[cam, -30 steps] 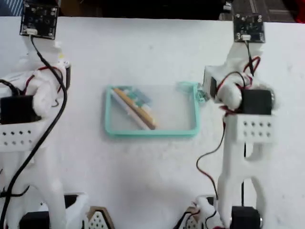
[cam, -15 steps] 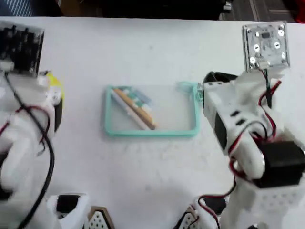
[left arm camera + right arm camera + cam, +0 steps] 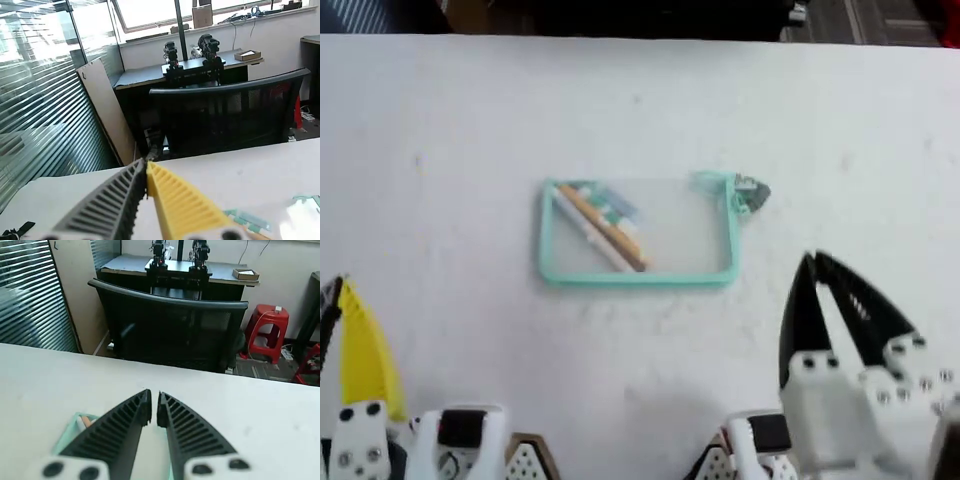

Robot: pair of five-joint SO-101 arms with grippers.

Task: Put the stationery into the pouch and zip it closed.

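A clear pouch with a teal rim (image 3: 640,280) lies flat at the table's middle. Several pens and pencils (image 3: 605,225) lie slanted inside its left half. Its zipper pull (image 3: 751,193) sticks out at the far right corner. My right gripper (image 3: 810,262), black-fingered and shut on nothing, points at the pouch from the near right, well short of it. At the near left edge my left gripper (image 3: 338,285), with one yellow finger, is shut and empty. The left wrist view shows its tips (image 3: 146,168) touching, with the stationery (image 3: 246,220) beyond. The right wrist view shows the right gripper (image 3: 154,399) with the pouch beyond its fingers.
White tabletop (image 3: 640,110) spreads all around the pouch. Arm bases (image 3: 470,440) sit at the near edge. Beyond the table's far edge stands a black mesh chair (image 3: 170,330), with desks behind.
Both arms have drawn back from beside the pouch to the near edge. The right gripper has left the zipper end, baring the pull. The pouch has not moved.
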